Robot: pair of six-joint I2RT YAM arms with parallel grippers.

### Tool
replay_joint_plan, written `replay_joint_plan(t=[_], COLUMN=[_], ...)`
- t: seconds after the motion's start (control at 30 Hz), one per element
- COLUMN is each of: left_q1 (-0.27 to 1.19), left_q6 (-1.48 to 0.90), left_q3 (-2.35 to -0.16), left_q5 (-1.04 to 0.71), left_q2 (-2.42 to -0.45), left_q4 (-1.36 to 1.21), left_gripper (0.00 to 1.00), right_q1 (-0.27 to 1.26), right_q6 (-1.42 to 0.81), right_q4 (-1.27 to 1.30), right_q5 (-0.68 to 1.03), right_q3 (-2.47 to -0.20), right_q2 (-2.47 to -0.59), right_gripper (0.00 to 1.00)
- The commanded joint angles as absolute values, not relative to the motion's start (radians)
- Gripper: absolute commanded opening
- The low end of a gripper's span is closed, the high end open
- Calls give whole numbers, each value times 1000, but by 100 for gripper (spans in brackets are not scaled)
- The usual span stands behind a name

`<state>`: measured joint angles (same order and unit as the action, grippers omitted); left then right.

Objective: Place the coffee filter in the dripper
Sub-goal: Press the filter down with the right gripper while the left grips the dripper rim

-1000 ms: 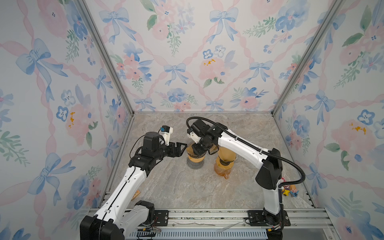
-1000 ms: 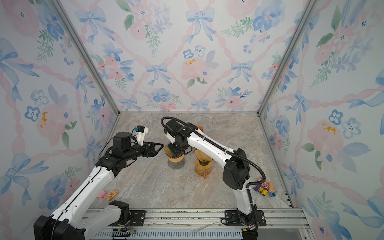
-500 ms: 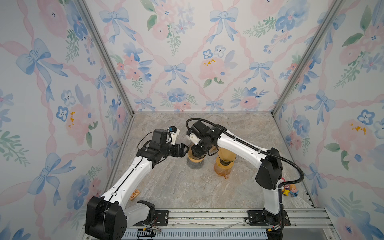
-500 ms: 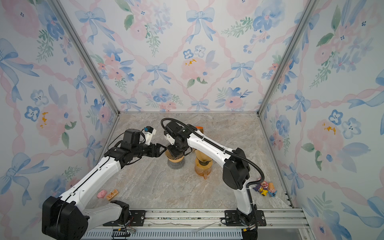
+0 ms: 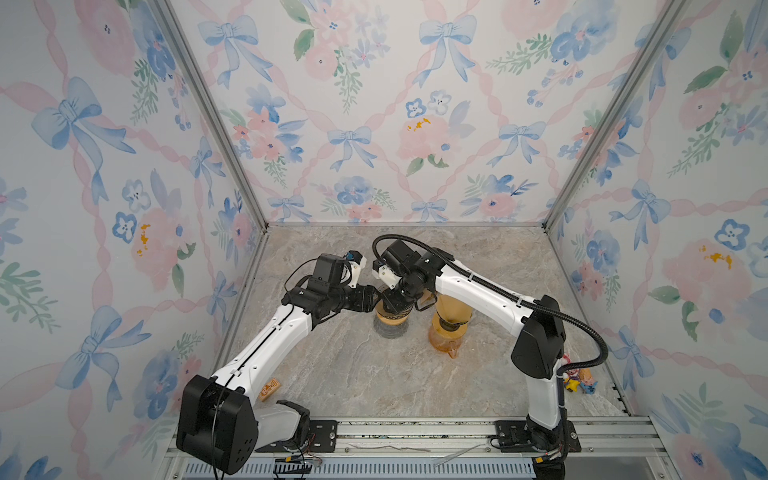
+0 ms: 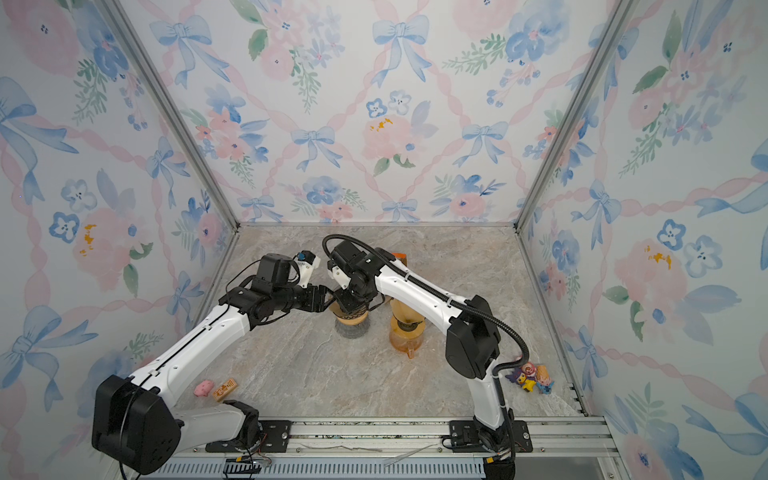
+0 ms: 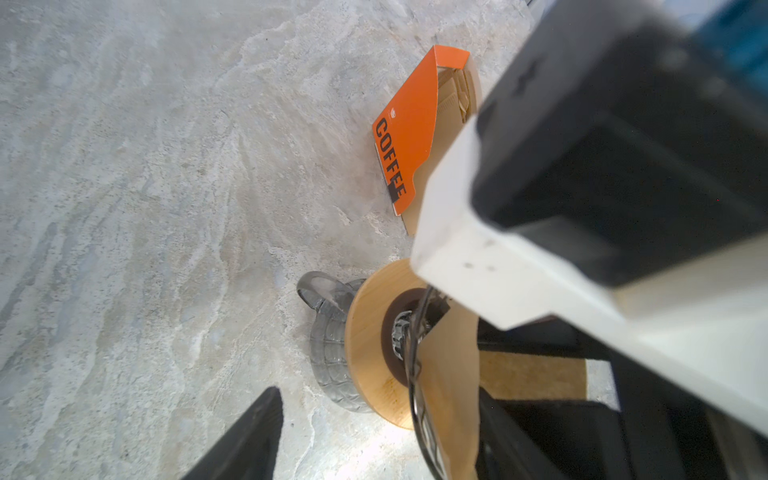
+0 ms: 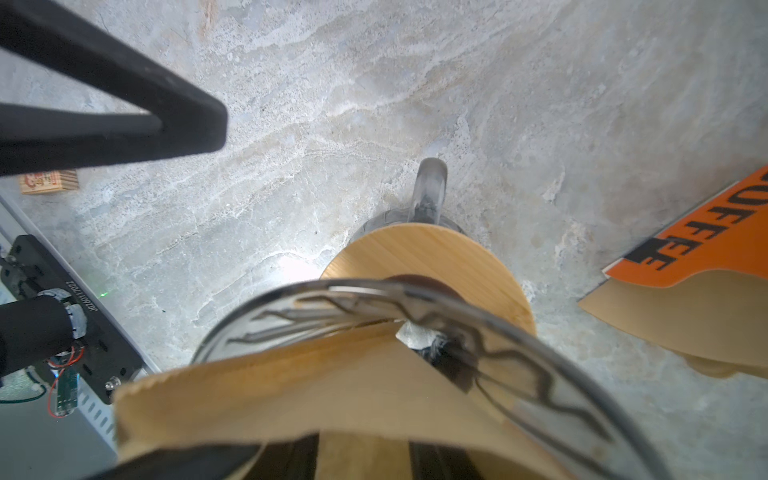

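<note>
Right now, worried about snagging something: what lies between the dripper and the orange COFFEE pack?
Only bare tabletop lies between the dripper and the orange COFFEE pack; both wrist views show it.

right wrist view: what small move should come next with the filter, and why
Probably ease the right gripper a little further down. It is part open at the coffee filter, whose tip points into the dripper, but one edge of the paper sticks out past the glass rim, so it does not look seated. The open left gripper hovers beside the dripper.
</note>
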<state>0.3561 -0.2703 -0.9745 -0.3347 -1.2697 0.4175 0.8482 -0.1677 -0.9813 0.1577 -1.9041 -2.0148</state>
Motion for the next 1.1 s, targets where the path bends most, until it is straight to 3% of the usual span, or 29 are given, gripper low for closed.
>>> replay_joint_plan(t=[0.0, 0.23, 0.4, 0.63, 1.07], left_q1=[364, 373, 379, 381, 382], left_q6=[-255, -256, -257, -255, -252], left_q3=[-1002, -1025, -1035, -1042, -1045], left_q5=[-306, -305, -295, -289, -272], left_q2=[-1297, -1332, -1346, -1351, -1365], left_q4=[423, 424, 423, 423, 423], left_gripper=[70, 68, 68, 67, 67], right_q1=[823, 805, 801, 794, 781], right_q6=[-190, -212, -274, -271, -204], right_q4=[-968, -971, -975, -1022, -1032], right_q5=[203, 220, 85, -29, 0], right_q3=[-1894, -1863, -1836, -1844, -1856], right_q2=[-1955, -1862, -1813, -1841, -1918], right_gripper=[34, 34, 34, 42, 48])
